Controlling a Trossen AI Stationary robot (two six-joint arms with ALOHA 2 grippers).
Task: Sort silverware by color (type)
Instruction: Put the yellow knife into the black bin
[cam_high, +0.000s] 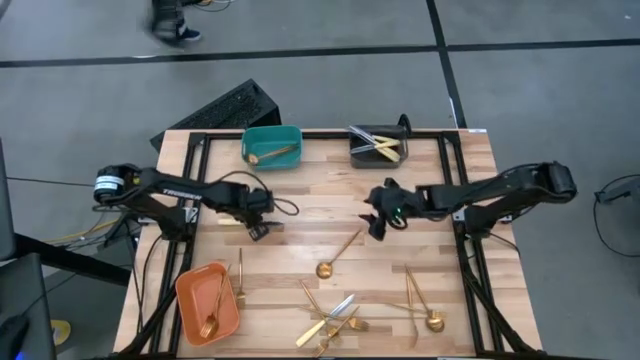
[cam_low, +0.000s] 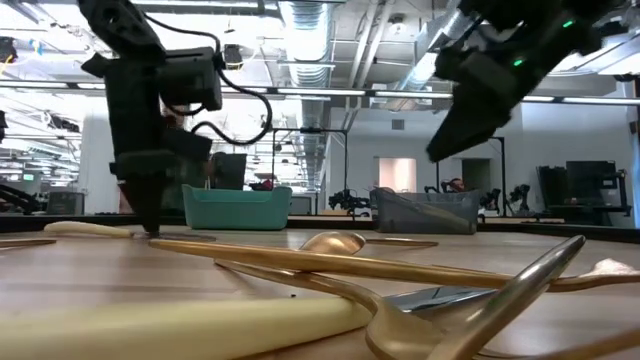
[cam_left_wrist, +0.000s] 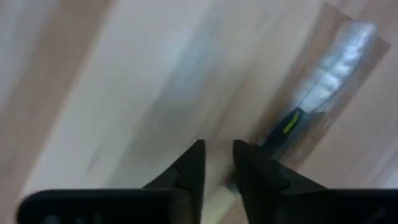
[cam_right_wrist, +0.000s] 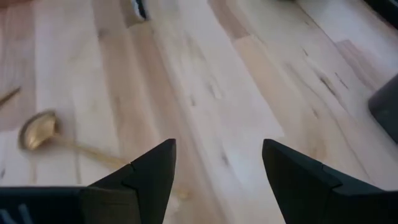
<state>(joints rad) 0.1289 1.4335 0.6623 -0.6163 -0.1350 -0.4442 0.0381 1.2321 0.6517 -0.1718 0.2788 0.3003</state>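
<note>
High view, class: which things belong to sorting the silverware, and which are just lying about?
Belongs:
gold spoon mid-table
loose cutlery near the front edge
teal bin
grey bin
orange bin

Lying about:
black speckled box beyond the table

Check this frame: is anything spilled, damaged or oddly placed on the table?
Nothing looks damaged or spilled. Unsorted gold silverware lies crisscrossed in a loose heap near the front edge of the table, and one spoon lies alone mid-table. The teal bin, grey bin and orange bin each hold pieces.
</note>
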